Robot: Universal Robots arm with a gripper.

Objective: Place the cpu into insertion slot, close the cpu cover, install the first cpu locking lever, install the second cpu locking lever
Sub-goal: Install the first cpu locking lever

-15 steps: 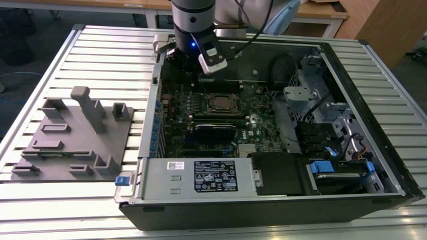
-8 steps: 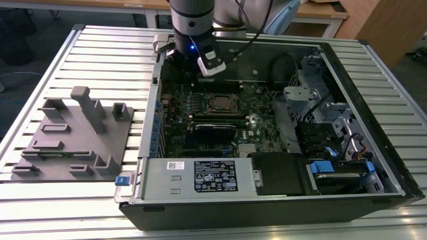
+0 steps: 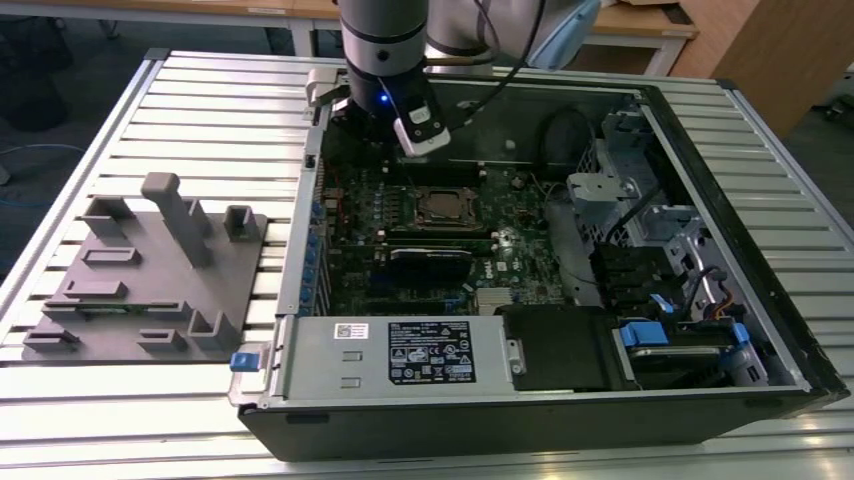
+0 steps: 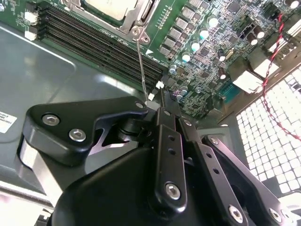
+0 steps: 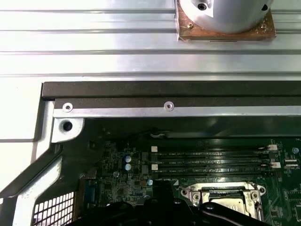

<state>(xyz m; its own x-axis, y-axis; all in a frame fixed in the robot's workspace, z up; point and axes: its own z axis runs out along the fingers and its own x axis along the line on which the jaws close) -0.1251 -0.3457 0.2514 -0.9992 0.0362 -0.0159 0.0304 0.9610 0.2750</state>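
Observation:
In the second wrist view the cpu (image 4: 110,5) lies in the insertion slot (image 4: 141,14), pale metal face up. The cpu cover (image 4: 134,21) lies flat around it. A thin wire locking lever (image 4: 139,61) runs up from the socket's corner to the tip of my gripper (image 4: 162,104), whose black fingers (image 4: 165,141) are pressed together. Whether they pinch the lever's end or only touch it is hidden. The exterior view shows the socket (image 3: 438,207) mid-board, with my arm (image 3: 387,60) over the board just beyond it. In the first wrist view the socket (image 5: 225,202) sits beside the memory slots.
Long black memory slots (image 4: 94,40) run beside the socket. The open computer case (image 3: 747,380) lies on a slatted metal table (image 3: 200,110), with the white-labelled power supply (image 3: 400,355) at its near side. A grey fixture block (image 3: 147,275) stands at the exterior view's left.

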